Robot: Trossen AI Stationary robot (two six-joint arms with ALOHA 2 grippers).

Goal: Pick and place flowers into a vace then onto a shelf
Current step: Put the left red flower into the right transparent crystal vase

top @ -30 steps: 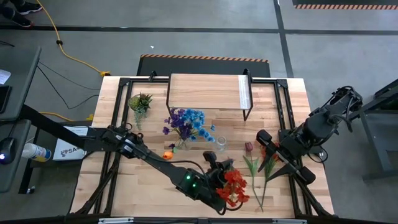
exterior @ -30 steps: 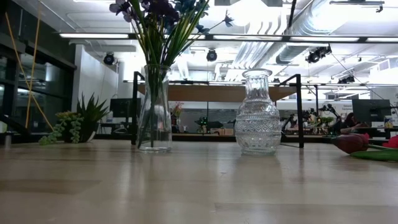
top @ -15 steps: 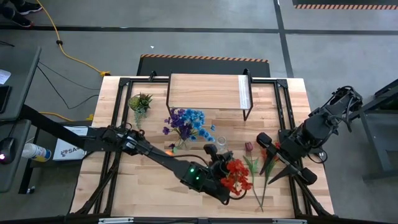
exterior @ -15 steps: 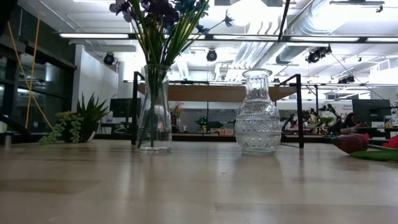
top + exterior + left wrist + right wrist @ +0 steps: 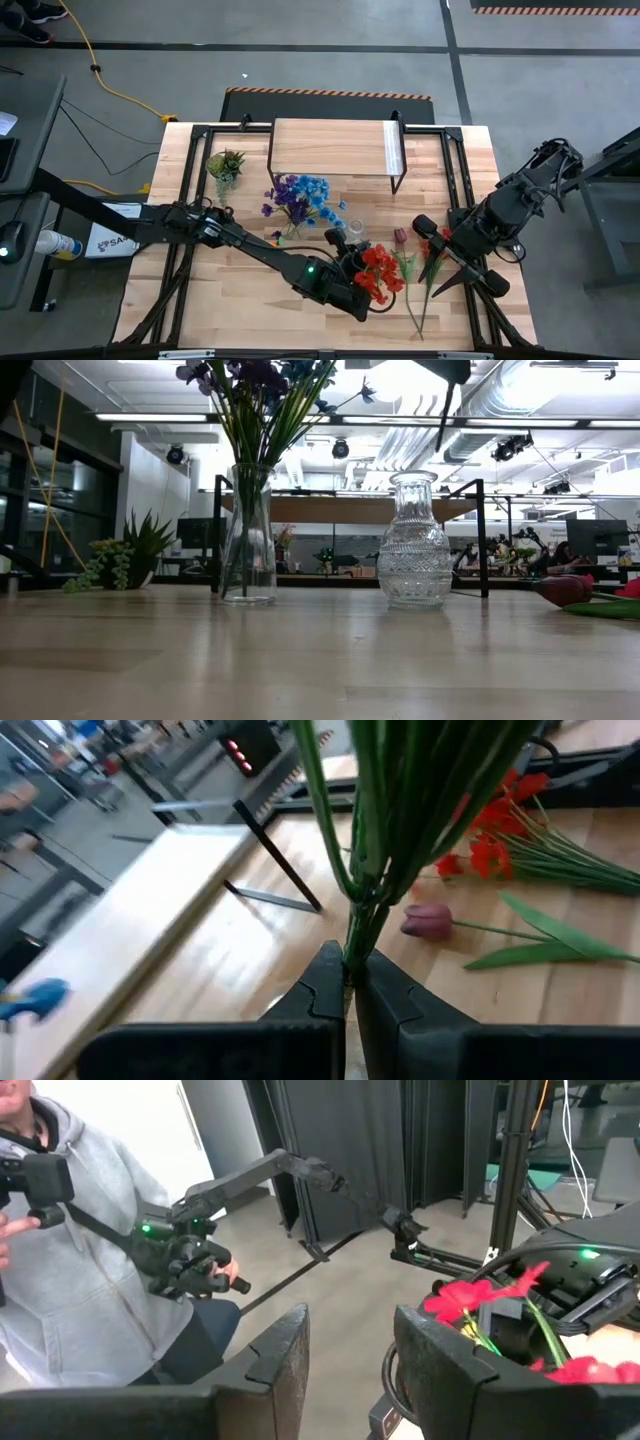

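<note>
Near the front middle of the table [image 5: 180, 300], the left gripper [image 5: 352, 280] has its fingers pinched tight on the green stems of a red flower bunch [image 5: 378, 272], and the wrist view shows those stems [image 5: 375, 840] squeezed right between the two dark fingers [image 5: 325, 990]. It's holding the bunch up just beside the empty textured glass vase [image 5: 415, 542], which sits a bit to the right of the taller clear vase [image 5: 247, 535] already stuffed with blue and purple flowers [image 5: 300, 196]. More flowers are lying flat on the wood to the right: a dark maroon tulip [image 5: 400, 238] and some red ones [image 5: 434, 250] with long stems. The right gripper [image 5: 425, 228] is parked over by those loose ones with its fingers spread apart, gripping nothing. The shelf [image 5: 330, 148] sits at the back of the table, and a small spiky green plant [image 5: 225, 163] is off to its left.
</note>
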